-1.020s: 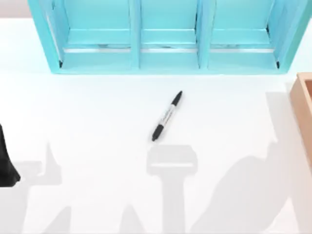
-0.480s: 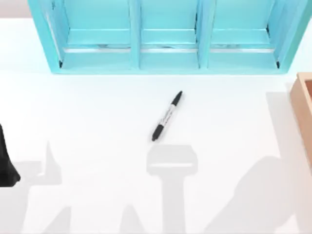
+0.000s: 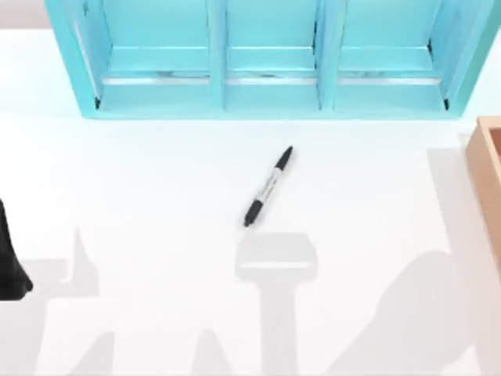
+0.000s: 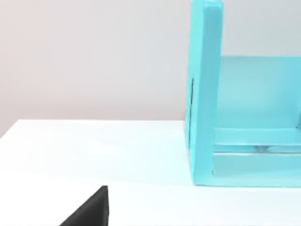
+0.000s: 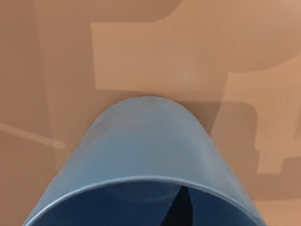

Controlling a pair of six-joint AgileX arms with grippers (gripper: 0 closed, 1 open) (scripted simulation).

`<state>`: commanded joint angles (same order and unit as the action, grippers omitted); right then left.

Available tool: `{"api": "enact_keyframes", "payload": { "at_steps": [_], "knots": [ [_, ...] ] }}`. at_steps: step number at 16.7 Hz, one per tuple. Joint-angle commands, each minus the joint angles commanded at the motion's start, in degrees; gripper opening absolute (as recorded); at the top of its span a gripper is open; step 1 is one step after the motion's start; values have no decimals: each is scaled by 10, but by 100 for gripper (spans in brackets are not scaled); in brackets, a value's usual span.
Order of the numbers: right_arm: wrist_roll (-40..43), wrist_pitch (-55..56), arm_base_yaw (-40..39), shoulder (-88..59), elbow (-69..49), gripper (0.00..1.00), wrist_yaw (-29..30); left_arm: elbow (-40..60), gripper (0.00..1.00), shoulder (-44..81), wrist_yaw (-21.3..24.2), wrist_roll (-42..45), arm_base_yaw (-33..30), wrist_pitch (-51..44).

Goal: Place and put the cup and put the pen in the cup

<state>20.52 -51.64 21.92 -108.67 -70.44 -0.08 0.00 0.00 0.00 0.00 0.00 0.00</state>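
Turquoise shelf unit [image 3: 266,59] is cut off by the top view's upper edge, and in the left wrist view [image 4: 244,117] the frame edges crop it to one end. Wooden box [image 3: 489,180] is clipped at the top view's right edge, and the left arm [image 3: 9,254] is a dark shape clipped at its left edge. Cup [image 5: 146,160] runs off the lower edge of the right wrist view, base unseen; print on the pen [image 3: 268,186] is too small to read.
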Motion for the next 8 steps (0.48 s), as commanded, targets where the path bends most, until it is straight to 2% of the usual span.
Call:
{"api": "enact_keyframes", "payload": {
  "at_steps": [4,8],
  "knots": [
    [0,0,0,0,0,2,0,0,100,0,0,0,0,0],
    [0,0,0,0,0,0,0,0,100,0,0,0,0,0]
  ]
}}
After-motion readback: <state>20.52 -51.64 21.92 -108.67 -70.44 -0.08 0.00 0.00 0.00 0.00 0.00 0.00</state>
